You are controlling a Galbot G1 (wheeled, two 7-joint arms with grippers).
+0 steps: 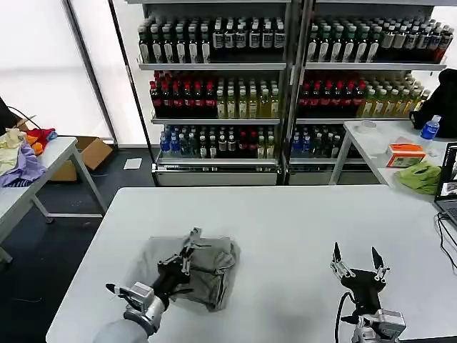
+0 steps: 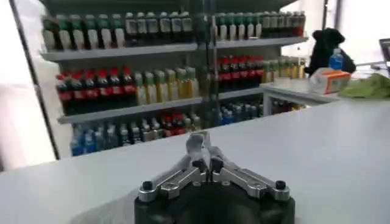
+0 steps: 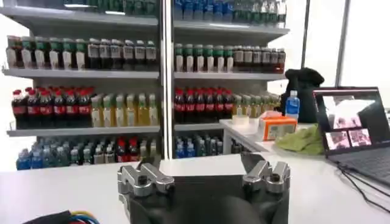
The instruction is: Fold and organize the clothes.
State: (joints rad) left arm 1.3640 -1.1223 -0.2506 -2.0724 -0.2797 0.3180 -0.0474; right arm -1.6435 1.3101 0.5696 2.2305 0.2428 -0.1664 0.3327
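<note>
Nearest the head camera, at the near edge of the white table [image 1: 285, 214], both arms rise into view. At the near left the left gripper [image 1: 194, 236] reaches forward over a folded light grey T-shirt [image 1: 214, 275], its fingers pressed together; the left wrist view confirms the left gripper's [image 2: 198, 146] tips meeting at a point. At the near right the right gripper [image 1: 357, 259] stands upright with its two fingers spread wide, holding nothing; in the right wrist view its fingers [image 3: 143, 179] sit well apart.

Open room lies on every side of the shirt: the table's far half and the whole stretch between the shirt and the right gripper are bare, and the right gripper is well apart from the garment. A laptop [image 1: 450, 186] sits at the table's right edge.

Behind the table, metal shelves [image 1: 285, 66] carry rows of bottled drinks. To the right, a second table [image 1: 371, 146] bears an orange box [image 1: 405, 153], a green cloth [image 1: 421, 177] and a blue-capped bottle [image 1: 430, 127]. To the left, another table [image 1: 43, 168] holds a heap of coloured garments [image 1: 21, 153], with a cardboard box [image 1: 89, 153] on the dark floor beside it.

The T-shirt lies as a compact, rumpled rectangle with soft creases across its top, at the near left of the table.
</note>
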